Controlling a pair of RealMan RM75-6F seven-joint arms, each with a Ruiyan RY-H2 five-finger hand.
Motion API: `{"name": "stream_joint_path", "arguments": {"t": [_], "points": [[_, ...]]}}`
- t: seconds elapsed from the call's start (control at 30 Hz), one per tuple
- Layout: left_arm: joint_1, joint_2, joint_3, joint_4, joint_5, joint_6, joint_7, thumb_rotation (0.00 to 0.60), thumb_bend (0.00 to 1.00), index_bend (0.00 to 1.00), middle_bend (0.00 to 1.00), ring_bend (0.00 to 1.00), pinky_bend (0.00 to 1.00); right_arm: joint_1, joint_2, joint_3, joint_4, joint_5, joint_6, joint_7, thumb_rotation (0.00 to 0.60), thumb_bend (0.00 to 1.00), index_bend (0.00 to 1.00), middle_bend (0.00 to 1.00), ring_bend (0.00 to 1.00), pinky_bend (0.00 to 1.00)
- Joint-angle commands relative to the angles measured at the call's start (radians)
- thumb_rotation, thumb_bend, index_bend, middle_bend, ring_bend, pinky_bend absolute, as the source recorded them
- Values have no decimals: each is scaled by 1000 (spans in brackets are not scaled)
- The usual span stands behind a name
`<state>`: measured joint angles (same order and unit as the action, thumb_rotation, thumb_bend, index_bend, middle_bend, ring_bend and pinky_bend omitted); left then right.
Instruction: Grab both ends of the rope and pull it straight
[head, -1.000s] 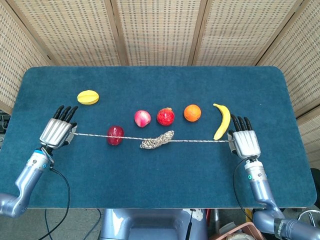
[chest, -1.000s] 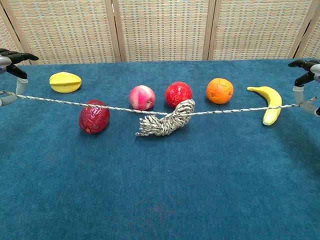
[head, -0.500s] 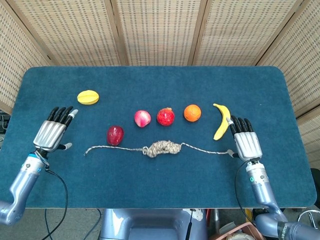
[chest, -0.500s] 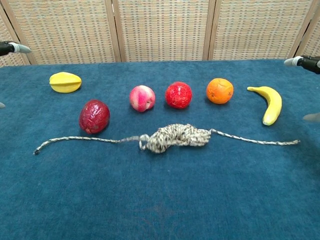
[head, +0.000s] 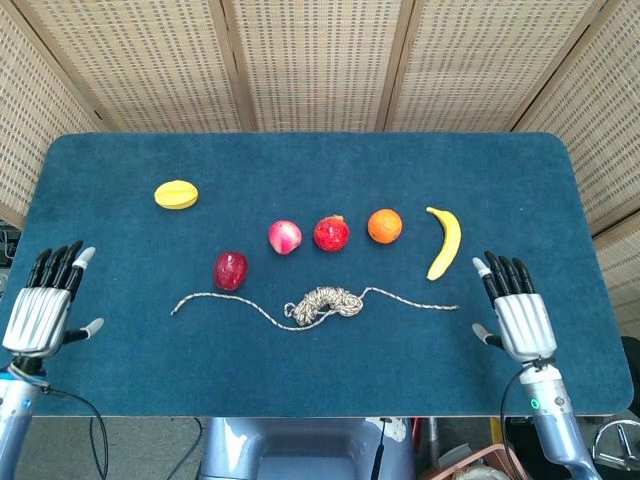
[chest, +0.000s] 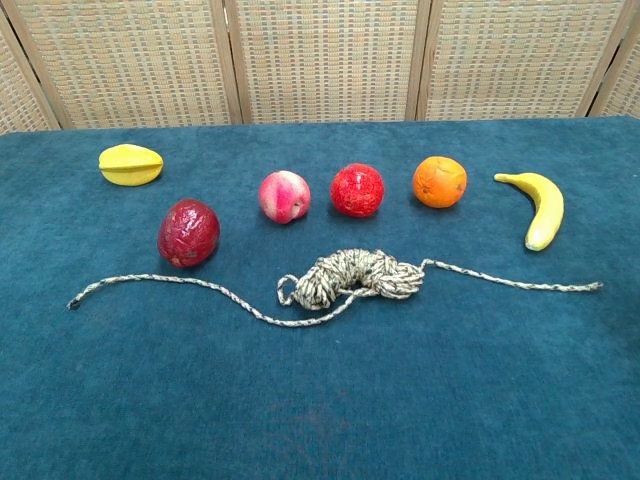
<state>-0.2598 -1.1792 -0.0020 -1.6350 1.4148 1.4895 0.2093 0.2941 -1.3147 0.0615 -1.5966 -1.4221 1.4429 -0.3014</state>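
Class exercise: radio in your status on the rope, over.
Left hand and right hand open, off the rope. Rope slack on table, bundled mid-length. Nothing blocking either end.

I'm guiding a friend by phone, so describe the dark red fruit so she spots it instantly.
On the blue table, a row of fruit lies behind the rope. The dark red fruit sits nearest the rope's left end, duller and darker than the pink peach beside it.

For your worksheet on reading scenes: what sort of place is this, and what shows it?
Probably a robot test or demonstration setup: a table covered in blue cloth, woven screen panels behind it, and a rope and fruit such as a banana laid out in a row.
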Motion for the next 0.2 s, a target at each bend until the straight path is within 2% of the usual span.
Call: {"name": "stream_joint_path", "arguments": {"t": [0.03, 0.2], "points": [[40, -7, 33, -8, 35, 38, 4, 600, 0, 0, 0, 0, 0, -39, 10, -23, -25, -31, 52, -24, 600, 0, 0, 0, 0, 0], [95, -27, 70, 10, 84, 79, -39, 600, 0, 0, 0, 0, 0, -106, 23, -59, -51, -109, 157, -48, 600, 0, 0, 0, 0, 0]]}}
